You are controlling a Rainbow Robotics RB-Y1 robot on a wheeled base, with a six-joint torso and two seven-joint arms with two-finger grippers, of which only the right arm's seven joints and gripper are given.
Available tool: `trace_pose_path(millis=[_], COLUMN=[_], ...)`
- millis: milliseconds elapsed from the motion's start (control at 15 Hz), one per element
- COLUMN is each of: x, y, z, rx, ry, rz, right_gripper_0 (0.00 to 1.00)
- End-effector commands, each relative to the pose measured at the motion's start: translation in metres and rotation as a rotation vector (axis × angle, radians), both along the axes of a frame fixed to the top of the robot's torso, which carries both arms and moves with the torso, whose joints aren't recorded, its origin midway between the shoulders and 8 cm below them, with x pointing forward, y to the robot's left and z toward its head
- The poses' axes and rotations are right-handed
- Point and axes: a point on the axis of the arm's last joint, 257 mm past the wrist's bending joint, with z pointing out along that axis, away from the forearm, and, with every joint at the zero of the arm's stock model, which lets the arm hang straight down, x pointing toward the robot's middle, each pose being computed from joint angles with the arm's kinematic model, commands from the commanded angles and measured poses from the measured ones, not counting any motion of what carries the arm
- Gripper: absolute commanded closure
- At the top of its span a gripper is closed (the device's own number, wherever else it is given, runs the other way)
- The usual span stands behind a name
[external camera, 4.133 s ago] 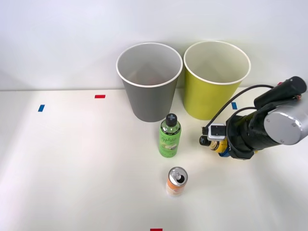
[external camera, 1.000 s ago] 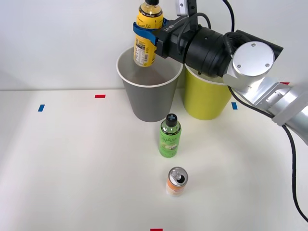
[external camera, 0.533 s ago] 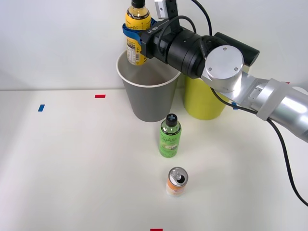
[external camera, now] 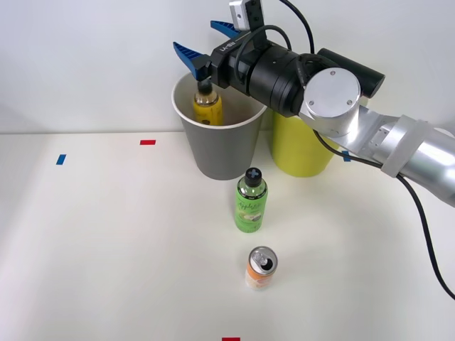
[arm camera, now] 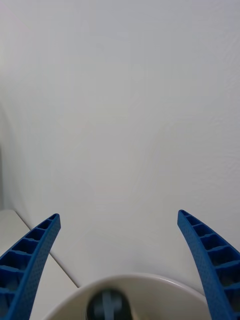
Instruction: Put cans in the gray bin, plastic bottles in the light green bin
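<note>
Two bins stand side by side at the far end of the white table [external camera: 106, 241]: one gray bin [external camera: 220, 145] and, at its right, one light green bin [external camera: 302, 153], partly hidden behind the arm.

One can and one yellow bottle. The yellow bottle [external camera: 207, 105] with a black cap sits upright inside the gray bin, its upper half showing above the near rim; the wrist view shows its cap [arm camera: 107, 306] from above, inside the white rim. One orange-white can [external camera: 261, 268] with a silver pull-tab top stands on the table nearest the robot, apart from everything else.

One more plastic bottle [external camera: 250, 200], translucent green with a black cap, stands upright on the table just in front of the gray bin, between that bin and the orange-white can.

One tool [external camera: 206, 41], the right one, blue and ribbed, spread wide and holding nothing; its fingers [arm camera: 30, 260] stand clear on either side of the yellow bottle's cap and touch neither bottle nor bin, above the gray bin's mouth.

One right arm [external camera: 341, 99], reaching in from the right across the top of the light green bin, wrist held roughly level, black cable looping off it.

Four small tape marks on the table: two red, two blue.
</note>
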Motion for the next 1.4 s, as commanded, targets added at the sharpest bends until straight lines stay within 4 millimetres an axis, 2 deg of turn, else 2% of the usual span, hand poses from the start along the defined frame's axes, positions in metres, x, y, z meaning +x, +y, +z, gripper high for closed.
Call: trace_pose_path(millis=[67,333,867,1267,1400], x=[-0.008,-0.029,-0.056,-0.069,-0.071], y=[-0.005,-0.025,-0.1,-0.18,-0.199], z=[0.006,0.007,-0.004,-0.034,-0.041], rx=[0.003,0.001,-0.037,0.044,0.065], ry=[-0.008,-0.001,0.016,0.066,0.074], rz=[0.014,0.056,0.04,-0.13,-0.18], right_gripper_0=[0.02,0.02,0.02,0.02,0.02])
